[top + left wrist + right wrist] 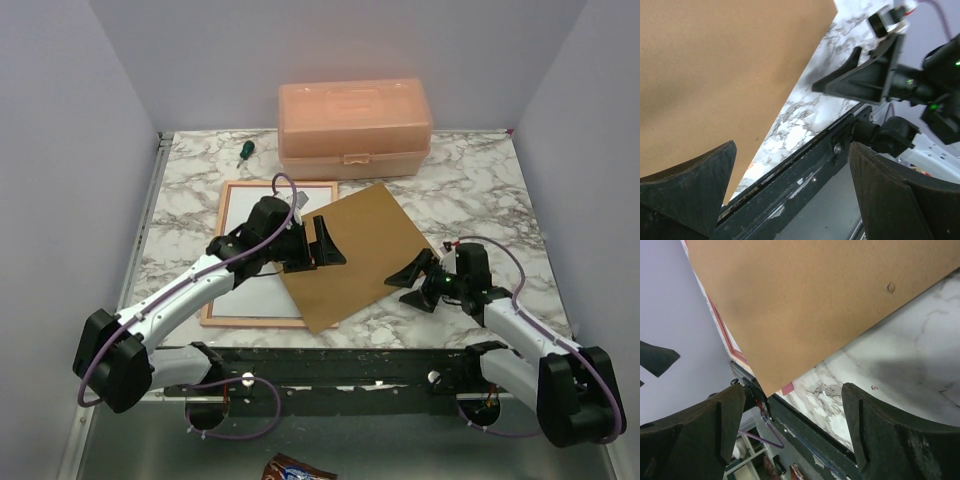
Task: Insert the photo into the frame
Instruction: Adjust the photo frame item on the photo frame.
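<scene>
Frame (250,184) lies flat, left of centre. Its opening shows plain white, apparently the photo (258,296) lying face down; no picture side visible. Brown board (365,235) rests askew across the frame's right side. Left gripper (315,252) hovers over the board's left edge, jaws spread, empty. Right gripper (412,280) sits by the board's right corner, also spread and empty. Probably bracketing the board to square it.

Frame (250,184) flat on worktop (470,190), left of centre, long side running front to back. Thin pinkish-wood rim. Plain white sheet (255,300) fills opening.
</scene>
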`<act>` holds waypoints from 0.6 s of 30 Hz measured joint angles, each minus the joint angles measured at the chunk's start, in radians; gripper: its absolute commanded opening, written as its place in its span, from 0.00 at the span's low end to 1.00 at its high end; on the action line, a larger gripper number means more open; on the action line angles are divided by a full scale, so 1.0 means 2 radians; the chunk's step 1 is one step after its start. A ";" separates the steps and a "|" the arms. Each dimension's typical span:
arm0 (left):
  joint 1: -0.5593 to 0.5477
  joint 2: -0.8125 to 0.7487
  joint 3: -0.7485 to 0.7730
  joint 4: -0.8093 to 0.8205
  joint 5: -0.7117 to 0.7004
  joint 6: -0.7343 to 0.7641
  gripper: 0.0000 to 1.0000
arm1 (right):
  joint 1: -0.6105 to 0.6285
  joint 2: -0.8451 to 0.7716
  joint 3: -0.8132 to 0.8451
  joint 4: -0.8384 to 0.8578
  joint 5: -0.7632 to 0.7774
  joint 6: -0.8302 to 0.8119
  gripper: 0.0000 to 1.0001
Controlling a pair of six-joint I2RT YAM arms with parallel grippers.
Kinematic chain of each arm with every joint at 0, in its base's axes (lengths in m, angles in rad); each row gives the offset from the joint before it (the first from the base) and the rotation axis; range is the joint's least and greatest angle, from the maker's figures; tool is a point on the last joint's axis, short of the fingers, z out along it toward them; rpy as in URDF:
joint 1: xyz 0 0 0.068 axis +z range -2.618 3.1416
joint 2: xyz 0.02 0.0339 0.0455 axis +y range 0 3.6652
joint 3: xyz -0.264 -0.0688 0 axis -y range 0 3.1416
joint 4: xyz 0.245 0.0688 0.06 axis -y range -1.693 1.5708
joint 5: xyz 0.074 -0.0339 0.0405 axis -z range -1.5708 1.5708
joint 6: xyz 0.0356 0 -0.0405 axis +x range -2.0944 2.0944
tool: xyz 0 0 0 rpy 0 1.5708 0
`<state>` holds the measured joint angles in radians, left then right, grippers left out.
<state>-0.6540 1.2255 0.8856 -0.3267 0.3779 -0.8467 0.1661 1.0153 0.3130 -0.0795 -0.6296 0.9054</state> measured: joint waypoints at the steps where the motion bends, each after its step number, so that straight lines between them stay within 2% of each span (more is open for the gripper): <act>1: 0.003 -0.006 -0.001 0.004 0.003 -0.002 0.96 | 0.005 -0.001 -0.010 0.014 -0.001 0.010 0.83; 9: 0.027 -0.055 -0.008 0.014 0.017 -0.007 0.96 | 0.046 0.015 -0.058 0.114 0.001 0.085 0.80; 18: 0.039 -0.062 -0.020 0.015 0.024 -0.007 0.96 | 0.088 0.108 -0.080 0.247 0.017 0.148 0.73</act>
<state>-0.5766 1.1019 0.8448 -0.2970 0.4252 -0.8608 0.3424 1.2320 0.1528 0.4152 -0.5949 1.2018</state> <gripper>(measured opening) 0.963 0.739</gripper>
